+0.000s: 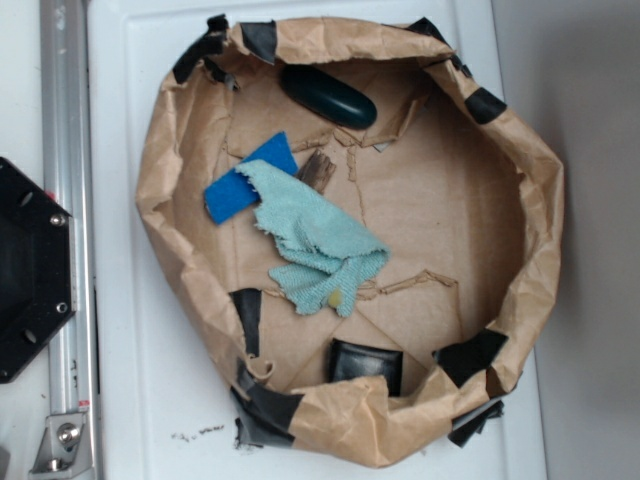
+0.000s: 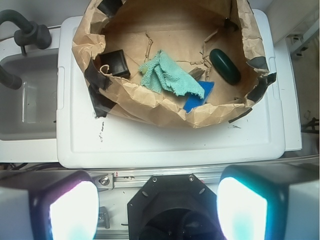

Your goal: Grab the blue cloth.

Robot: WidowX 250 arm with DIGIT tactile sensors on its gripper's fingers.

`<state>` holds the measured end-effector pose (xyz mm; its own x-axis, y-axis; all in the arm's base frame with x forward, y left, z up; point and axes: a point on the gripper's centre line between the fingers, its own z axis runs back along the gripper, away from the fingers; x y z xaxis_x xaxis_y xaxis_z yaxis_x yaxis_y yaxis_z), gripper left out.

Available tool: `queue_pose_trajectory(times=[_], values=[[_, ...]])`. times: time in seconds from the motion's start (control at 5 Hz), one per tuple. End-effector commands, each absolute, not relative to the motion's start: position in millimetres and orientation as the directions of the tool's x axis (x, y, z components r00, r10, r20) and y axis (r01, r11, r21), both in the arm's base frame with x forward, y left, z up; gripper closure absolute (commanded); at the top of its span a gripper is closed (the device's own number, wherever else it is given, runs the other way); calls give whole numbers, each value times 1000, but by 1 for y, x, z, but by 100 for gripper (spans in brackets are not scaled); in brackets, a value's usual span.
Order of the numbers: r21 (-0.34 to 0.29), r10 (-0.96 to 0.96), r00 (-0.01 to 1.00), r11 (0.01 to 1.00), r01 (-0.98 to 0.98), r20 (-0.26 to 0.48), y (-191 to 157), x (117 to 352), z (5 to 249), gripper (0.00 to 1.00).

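Observation:
The blue cloth (image 1: 316, 243) is a pale aqua terry cloth, crumpled, with a small yellowish spot, lying in the middle of a brown paper-lined bowl (image 1: 545, 230). In the wrist view the blue cloth (image 2: 167, 75) lies far ahead inside the bowl (image 2: 145, 102). My gripper (image 2: 157, 205) is open, its two bright pads wide apart at the bottom of the wrist view, over the robot's black base (image 2: 172, 207), well short of the cloth. Nothing is between the fingers. The gripper does not show in the exterior view.
A bright blue flat block (image 1: 245, 182) lies partly under the cloth. A dark green oval thing (image 1: 328, 96) lies by the bowl's right wall. A black square (image 1: 366, 361) sits at the left wall. The bowl stands on a white lid (image 2: 170, 137); a sink (image 2: 25, 100) is left.

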<state>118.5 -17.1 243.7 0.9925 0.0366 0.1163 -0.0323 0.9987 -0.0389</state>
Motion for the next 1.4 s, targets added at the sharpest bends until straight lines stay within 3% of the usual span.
queue_pose_trajectory(times=[0.0, 0.2, 0.4, 0.6, 0.8, 1.0, 1.2], values=[[-39, 37, 993, 999, -32, 116, -17, 119, 244, 0], [3, -54, 995, 999, 54, 78, -11, 169, 194, 0], [43, -79, 997, 996, 78, 22, -4, 196, 147, 0], [25, -119, 992, 993, 120, -36, 7, 218, 113, 0], [-3, -123, 991, 992, 123, -53, 14, 224, 107, 0], [-35, -108, 994, 994, 107, -10, 18, 224, 124, 0], [-51, -47, 995, 997, 51, 85, 32, 230, 156, 0]])
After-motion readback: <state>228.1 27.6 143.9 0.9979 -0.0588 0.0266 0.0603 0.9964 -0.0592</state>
